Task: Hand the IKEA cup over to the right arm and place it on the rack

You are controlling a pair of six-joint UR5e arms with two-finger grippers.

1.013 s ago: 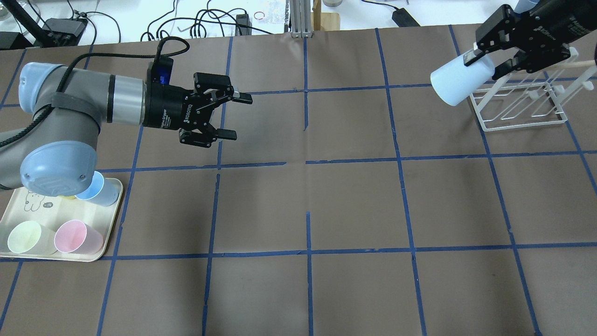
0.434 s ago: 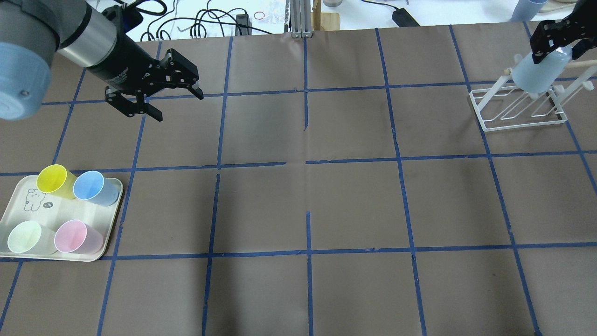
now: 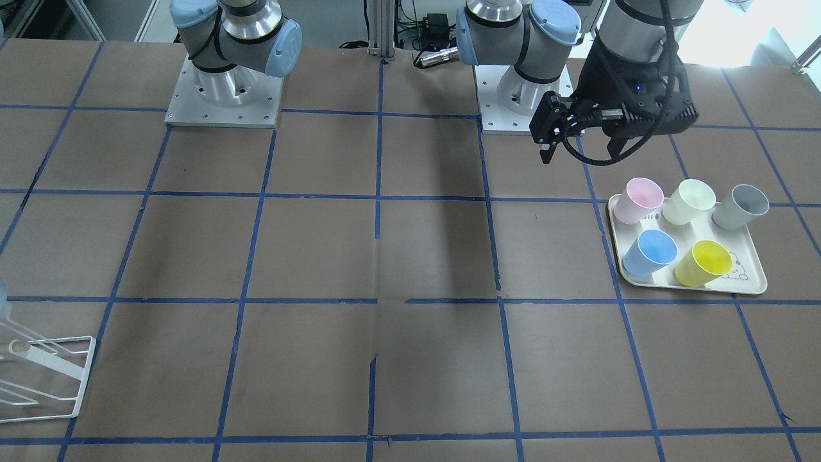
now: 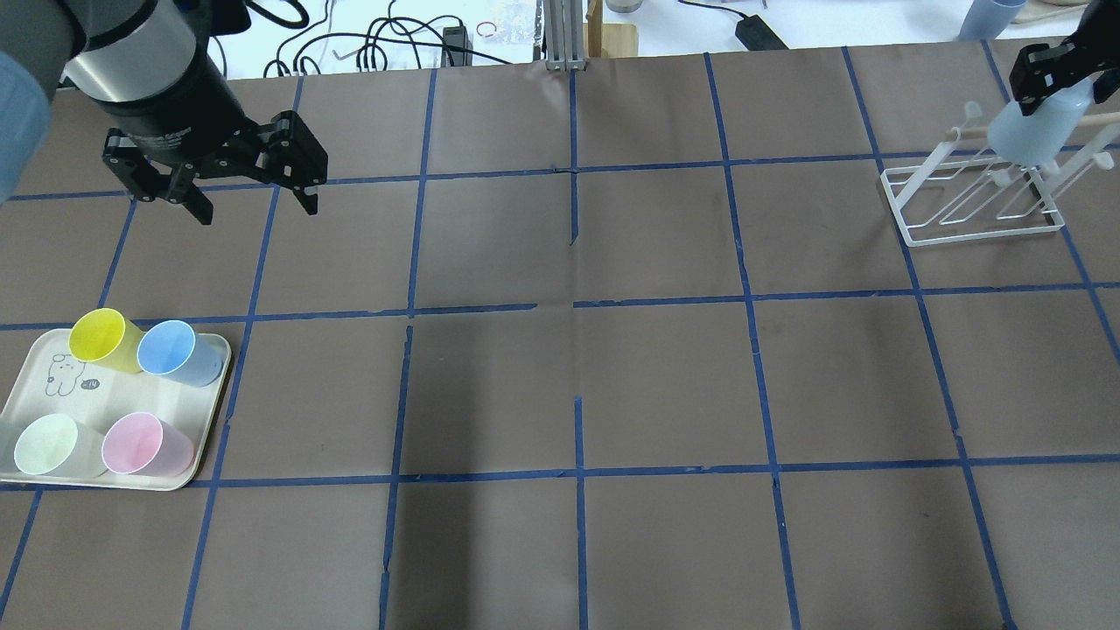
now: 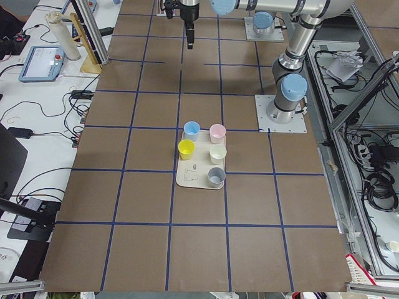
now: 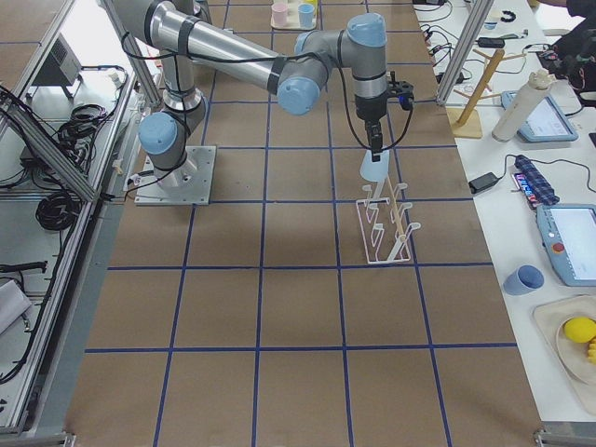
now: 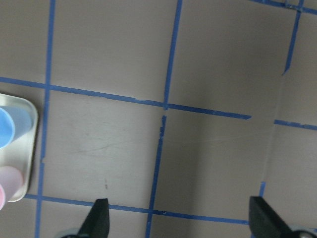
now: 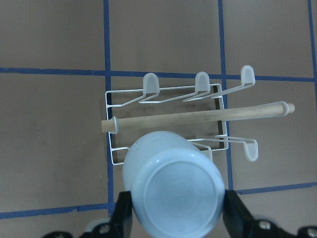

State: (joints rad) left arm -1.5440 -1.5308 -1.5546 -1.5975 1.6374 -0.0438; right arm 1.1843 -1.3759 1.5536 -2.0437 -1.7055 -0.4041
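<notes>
The IKEA cup (image 4: pixel 1035 133) is pale icy-blue and hangs mouth down over the near prongs of the white wire rack (image 4: pixel 971 199) at the table's far right. My right gripper (image 4: pixel 1047 87) is shut on the cup from above. In the right wrist view the cup's base (image 8: pixel 172 196) sits between both fingers (image 8: pixel 124 213), just in front of the rack's wooden peg (image 8: pixel 198 118). I cannot tell if the cup rests on a prong. My left gripper (image 4: pixel 256 210) is open and empty above the far left of the table; its fingertips (image 7: pixel 99 220) show bare table between them.
A cream tray (image 4: pixel 66 398) at the front left holds yellow (image 4: pixel 101 337), blue (image 4: pixel 175 350), green (image 4: pixel 48 444) and pink (image 4: pixel 144 444) cups; a grey cup (image 3: pixel 741 206) shows in the front-facing view. Cables and another blue cup (image 4: pixel 984 17) lie beyond the table's far edge.
My right gripper turned the cup from sideways to mouth down and carried it over the rack. My left arm swung back toward the far left, uncovering the tray; its gripper stayed open.
</notes>
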